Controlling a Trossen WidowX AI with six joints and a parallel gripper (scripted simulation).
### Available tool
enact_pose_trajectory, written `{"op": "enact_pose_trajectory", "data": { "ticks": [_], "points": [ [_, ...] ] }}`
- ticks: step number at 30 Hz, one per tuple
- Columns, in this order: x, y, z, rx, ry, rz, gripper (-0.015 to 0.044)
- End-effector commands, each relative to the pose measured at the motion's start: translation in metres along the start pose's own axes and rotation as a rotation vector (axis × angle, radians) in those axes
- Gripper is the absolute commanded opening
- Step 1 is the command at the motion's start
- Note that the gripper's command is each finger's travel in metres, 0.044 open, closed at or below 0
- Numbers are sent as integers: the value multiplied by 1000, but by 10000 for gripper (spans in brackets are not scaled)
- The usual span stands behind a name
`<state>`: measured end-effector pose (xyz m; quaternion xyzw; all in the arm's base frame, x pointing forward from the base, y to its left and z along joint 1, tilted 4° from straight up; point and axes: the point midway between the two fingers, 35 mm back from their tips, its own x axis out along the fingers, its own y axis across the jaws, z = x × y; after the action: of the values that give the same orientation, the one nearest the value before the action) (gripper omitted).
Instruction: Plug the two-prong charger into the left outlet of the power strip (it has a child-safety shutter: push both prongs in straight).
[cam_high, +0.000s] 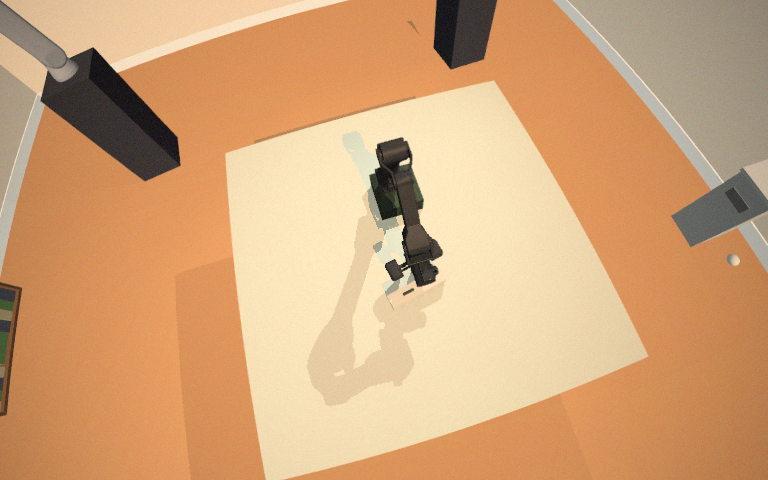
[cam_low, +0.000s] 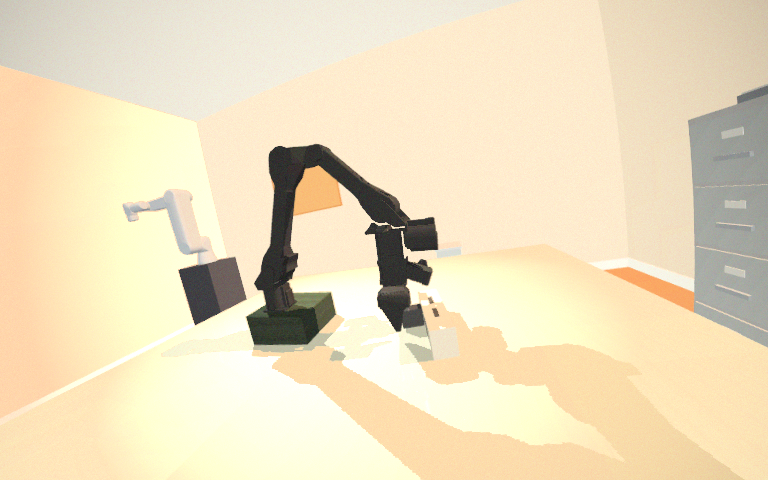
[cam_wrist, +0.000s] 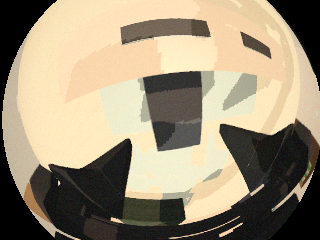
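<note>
Open gripper (cam_wrist: 175, 154) straddles the charger (cam_wrist: 175, 112), seemingly untouched, beside the power strip (cam_low: 442, 338).

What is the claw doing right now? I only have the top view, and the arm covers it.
Observer: The wrist view shows the claw open, holding nothing.
Operator: Where is the charger?
Observer: The dark charger lies between the fingers, with a gap on each side.
Operator: How low is the claw?
Observer: In the exterior view it points straight down, with its tips near the table right beside the pale power strip.
</note>
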<state>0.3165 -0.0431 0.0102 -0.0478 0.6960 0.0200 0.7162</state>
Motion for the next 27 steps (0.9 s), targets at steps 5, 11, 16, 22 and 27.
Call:
{"op": "enact_pose_trajectory", "data": {
  "ticks": [5,11,16,22,27],
  "points": [
    [1,0,-11,-2,2,4,440],
    [2,0,-18,-2,3,4,440],
    [2,0,-24,-2,3,4,440],
    [3,0,-31,-2,4,4,440],
    [4,1,-36,-2,4,4,440]
  ]
}}
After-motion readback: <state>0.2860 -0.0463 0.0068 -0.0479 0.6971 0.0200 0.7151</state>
